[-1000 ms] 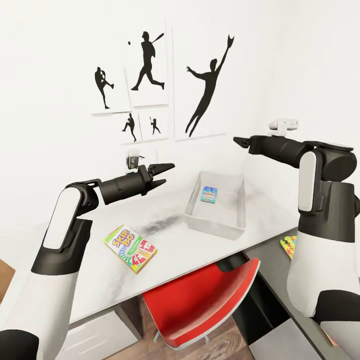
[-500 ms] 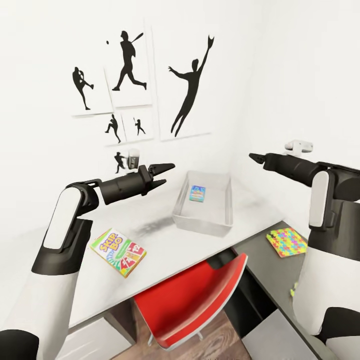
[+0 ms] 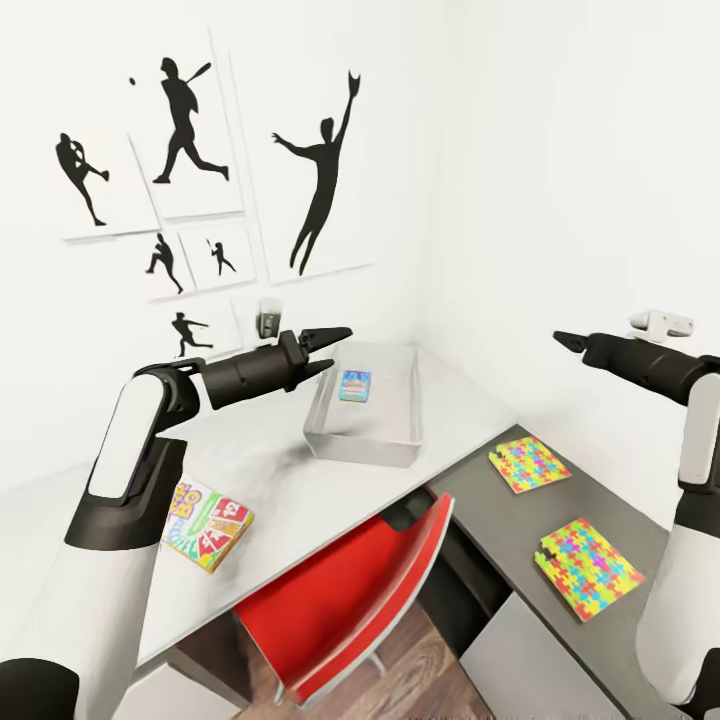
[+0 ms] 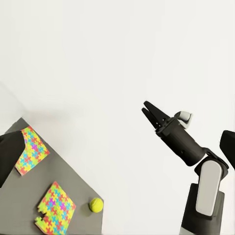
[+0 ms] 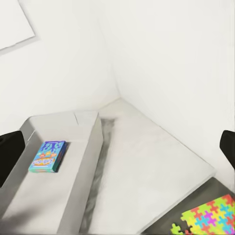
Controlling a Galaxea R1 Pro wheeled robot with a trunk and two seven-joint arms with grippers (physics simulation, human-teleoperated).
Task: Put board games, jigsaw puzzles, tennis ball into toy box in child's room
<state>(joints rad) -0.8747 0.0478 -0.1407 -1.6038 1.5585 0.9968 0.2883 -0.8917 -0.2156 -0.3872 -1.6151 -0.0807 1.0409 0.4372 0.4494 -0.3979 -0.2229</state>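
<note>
Pincer on the left arm point(image 3: 335, 348) hangs in the air over the pale table point(image 3: 260, 470), its two dark fingers spread a little apart with nothing between them; the forearm reaches forward and level from a raised elbow, and the tips show against the far left corner of the toy box point(image 3: 365, 445). Right pincer point(image 3: 562, 340) is held out high and well away from the tables, its arm stretched level toward the white wall; from the left wrist view point(image 4: 149, 111) its fingers look narrowly parted and empty.

One grey bin with sloping sides stands on the pale table near the wall, and one small blue game box point(image 3: 355, 385) lies flat on its floor, toward the far end point(image 5: 47, 156). One green, yellow and red SKIP-BO box point(image 3: 208, 523) lies flat on the same table, partly hidden behind the left arm. Two puzzle boxes lie on the lower dark table point(image 3: 490, 500), covered in small yellow, pink, blue and green pieces: the farther point(image 3: 529, 463) and the nearer point(image 3: 588, 567), set apart. One yellow-green tennis ball point(image 4: 96, 204) rests just beside the nearer puzzle box.
</note>
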